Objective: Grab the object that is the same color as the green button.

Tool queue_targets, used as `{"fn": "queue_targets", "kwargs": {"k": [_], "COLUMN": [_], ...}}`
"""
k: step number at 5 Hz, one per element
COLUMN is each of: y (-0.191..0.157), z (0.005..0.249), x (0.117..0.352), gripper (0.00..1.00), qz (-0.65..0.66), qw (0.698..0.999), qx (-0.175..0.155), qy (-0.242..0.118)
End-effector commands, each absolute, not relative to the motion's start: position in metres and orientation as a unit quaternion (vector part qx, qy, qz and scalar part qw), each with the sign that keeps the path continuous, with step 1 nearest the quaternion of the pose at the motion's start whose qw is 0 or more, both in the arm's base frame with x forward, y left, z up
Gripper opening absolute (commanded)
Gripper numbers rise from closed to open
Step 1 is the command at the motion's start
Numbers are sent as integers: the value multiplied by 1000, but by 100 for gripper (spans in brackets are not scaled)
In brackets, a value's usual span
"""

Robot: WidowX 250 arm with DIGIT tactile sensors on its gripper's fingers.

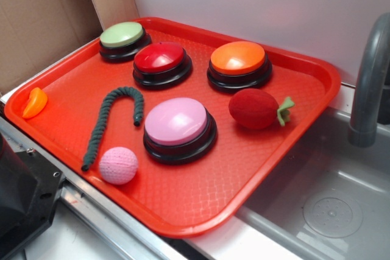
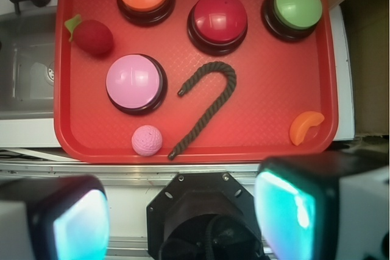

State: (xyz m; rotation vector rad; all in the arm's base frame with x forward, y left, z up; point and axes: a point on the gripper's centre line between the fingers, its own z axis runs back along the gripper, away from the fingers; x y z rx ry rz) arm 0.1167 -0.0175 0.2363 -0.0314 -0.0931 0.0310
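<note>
A long dark green twisted rope with a hooked end, the object [image 1: 109, 123] [image 2: 207, 105], lies limp on the red tray [image 1: 183, 205] [image 2: 262, 114], left of the pink button in the exterior view. The pale green button [image 1: 122, 36] [image 2: 297, 5] sits at the tray's far left corner. My gripper [image 2: 183, 217] shows clearly only in the wrist view, high above the tray's near edge. It is open, its two pale pads [image 2: 82, 226] wide apart with nothing between them, well short of the rope.
On the tray stand a red button [image 1: 160, 60], an orange button [image 1: 238, 61] and a pink button [image 1: 177, 125]. A pink ball [image 1: 118, 165], a red plush fruit [image 1: 256, 108] and an orange piece [image 1: 35, 102] lie there too. A sink [image 1: 329, 205] with a grey tap [image 1: 368, 77] is at right.
</note>
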Motion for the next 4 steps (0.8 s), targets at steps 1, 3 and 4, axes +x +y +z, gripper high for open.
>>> {"fn": "queue_targets", "kwargs": {"k": [1,3,4], "y": [-17,-8,0], "z": [236,204,182], "x": [117,133,144], "gripper": [100,100,100], "qz": [16,115,165], "qw": [999,991,984], "qx": [-16,-31,-36], "qy": [-47,-56,-56]}}
